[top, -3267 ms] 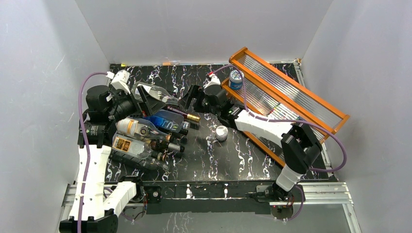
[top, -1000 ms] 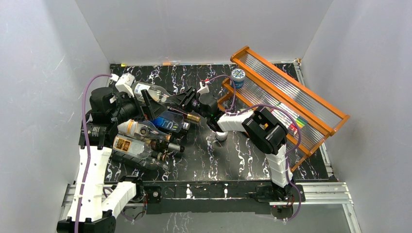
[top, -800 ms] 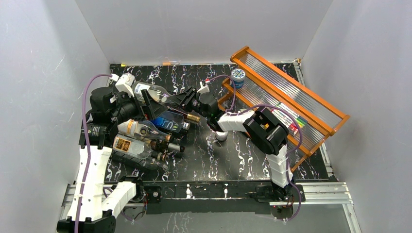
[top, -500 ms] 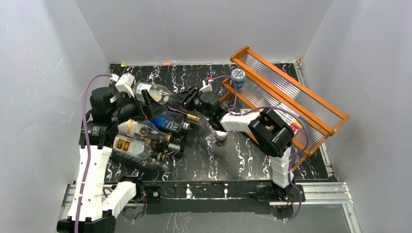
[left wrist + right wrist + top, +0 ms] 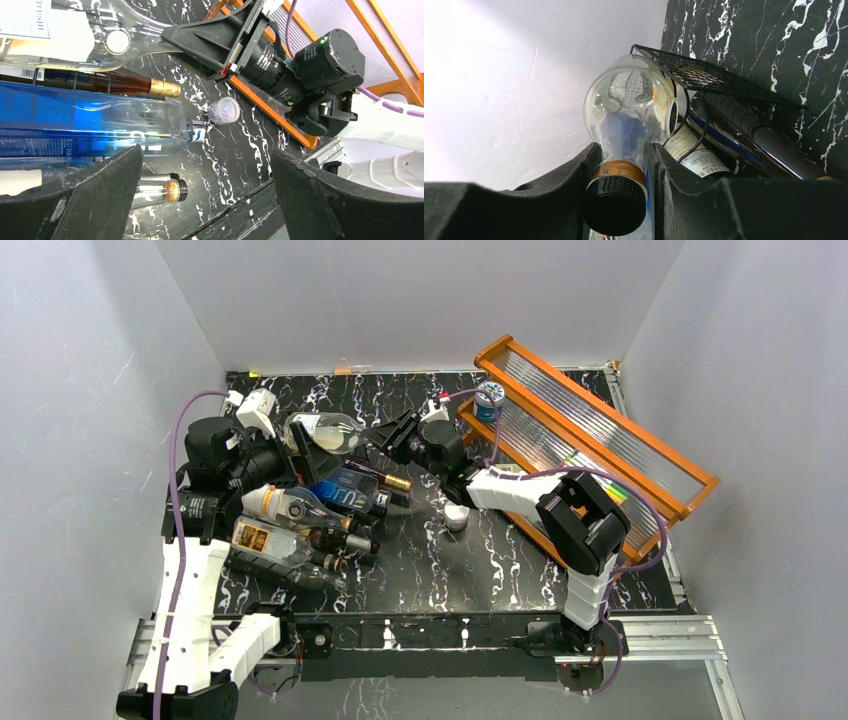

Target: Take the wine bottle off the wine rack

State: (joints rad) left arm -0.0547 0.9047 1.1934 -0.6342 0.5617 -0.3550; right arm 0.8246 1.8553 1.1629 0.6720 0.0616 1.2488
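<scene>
A clear wine bottle [image 5: 325, 430] with a white label lies at the top of the black wire wine rack [image 5: 724, 82] at the left. My right gripper [image 5: 388, 437] is shut on its neck, just behind the black screw cap [image 5: 616, 202], and the round glass body [image 5: 631, 107] points away toward the wall. The left wrist view shows that same grip [image 5: 220, 40] from the side. My left gripper [image 5: 205, 200] stands wide open beside the rack's bottles and holds nothing; from above it [image 5: 303, 458] sits just below the clear bottle.
A blue bottle [image 5: 345, 485], a brown gold-capped bottle [image 5: 398, 482] and labelled bottles [image 5: 280, 505] lie in the rack. A small clear cup [image 5: 456, 515] stands mid-table. The orange wood-framed shelf [image 5: 600, 440] with a blue-lidded jar [image 5: 487, 400] leans at the right.
My right gripper has moved toward the back and shut on the clear bottle's neck. The right elbow has swung to the right. The left arm has barely moved.
</scene>
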